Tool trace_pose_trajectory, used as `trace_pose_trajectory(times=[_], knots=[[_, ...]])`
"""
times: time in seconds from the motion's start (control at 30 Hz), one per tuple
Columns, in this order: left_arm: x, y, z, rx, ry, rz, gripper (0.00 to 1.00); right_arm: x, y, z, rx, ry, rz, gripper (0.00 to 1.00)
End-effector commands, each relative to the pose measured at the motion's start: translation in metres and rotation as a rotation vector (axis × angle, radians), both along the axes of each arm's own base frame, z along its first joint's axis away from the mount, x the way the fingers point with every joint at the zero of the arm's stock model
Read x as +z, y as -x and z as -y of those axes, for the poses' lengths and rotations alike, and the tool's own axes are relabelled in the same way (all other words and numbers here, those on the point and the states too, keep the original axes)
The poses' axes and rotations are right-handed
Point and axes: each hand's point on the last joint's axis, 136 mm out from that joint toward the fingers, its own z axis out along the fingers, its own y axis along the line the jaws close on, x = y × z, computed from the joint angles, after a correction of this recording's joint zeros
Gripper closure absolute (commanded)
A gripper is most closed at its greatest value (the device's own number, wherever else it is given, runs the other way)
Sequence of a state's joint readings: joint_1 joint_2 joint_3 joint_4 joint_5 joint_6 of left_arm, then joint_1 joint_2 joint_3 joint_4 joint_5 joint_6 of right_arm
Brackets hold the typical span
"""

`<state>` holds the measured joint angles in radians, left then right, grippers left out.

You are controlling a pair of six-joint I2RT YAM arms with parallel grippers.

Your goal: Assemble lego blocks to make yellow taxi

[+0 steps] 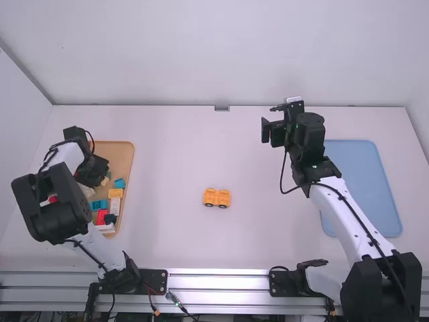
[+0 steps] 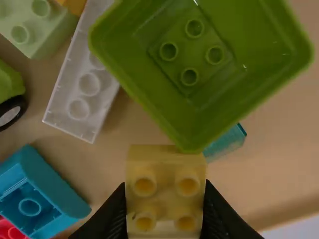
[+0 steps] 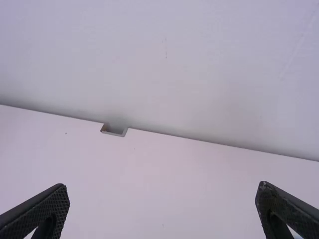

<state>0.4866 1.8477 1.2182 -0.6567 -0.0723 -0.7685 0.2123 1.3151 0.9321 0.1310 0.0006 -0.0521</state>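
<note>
One yellow block (image 2: 165,199) is pinched side-on in the left gripper (image 2: 165,187), likely to leave its studs (image 2: 188,187) clear for stacking; the toy car (image 1: 216,198) stands between it and the empty, wide-spread right gripper (image 3: 162,186)

No text, label, brand, number or sign can be read in any of the three views.
</note>
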Motion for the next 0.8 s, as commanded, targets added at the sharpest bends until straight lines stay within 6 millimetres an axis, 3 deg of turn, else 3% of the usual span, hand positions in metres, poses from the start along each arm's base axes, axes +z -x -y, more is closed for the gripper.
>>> trace_pose_trajectory(times=[0.0,0.23,0.37,0.4,0.43,0.5,0.53,0.57,0.67,0.77], knots=[[0.007,-0.008,0.005,-0.021,0.003,0.002,0.98,0.011,-0.004,-0.003,0.003,-0.008,0.021,0.01],[0.031,-0.029,0.038,-0.245,-0.05,0.055,0.98,0.011,-0.004,-0.003,0.003,-0.008,0.02,0.01],[0.048,-0.038,0.073,-0.528,-0.097,0.081,0.98,0.01,-0.003,-0.003,0.003,-0.007,0.016,0.01],[0.051,-0.043,0.095,-0.71,-0.106,0.099,0.98,0.009,-0.003,-0.003,0.003,-0.006,0.013,0.01],[0.052,-0.045,0.103,-0.775,-0.109,0.108,0.98,0.009,-0.003,-0.003,0.004,-0.006,0.013,0.01],[0.054,-0.051,0.138,-1.045,-0.105,0.148,0.98,0.009,-0.003,-0.003,0.006,-0.007,0.013,0.01],[0.053,-0.051,0.164,-1.232,-0.093,0.171,0.98,0.009,-0.003,-0.003,0.006,-0.008,0.012,0.01],[0.053,-0.049,0.19,-1.416,-0.082,0.192,0.98,0.009,-0.003,-0.003,0.007,-0.007,0.012,0.01],[0.049,-0.032,0.239,-1.8,-0.057,0.21,0.94,0.009,-0.003,-0.004,0.007,-0.007,0.011,0.01],[0.045,-0.016,0.27,-2.083,-0.066,0.198,0.92,0.007,-0.002,-0.004,0.007,-0.005,0.003,0.01]])
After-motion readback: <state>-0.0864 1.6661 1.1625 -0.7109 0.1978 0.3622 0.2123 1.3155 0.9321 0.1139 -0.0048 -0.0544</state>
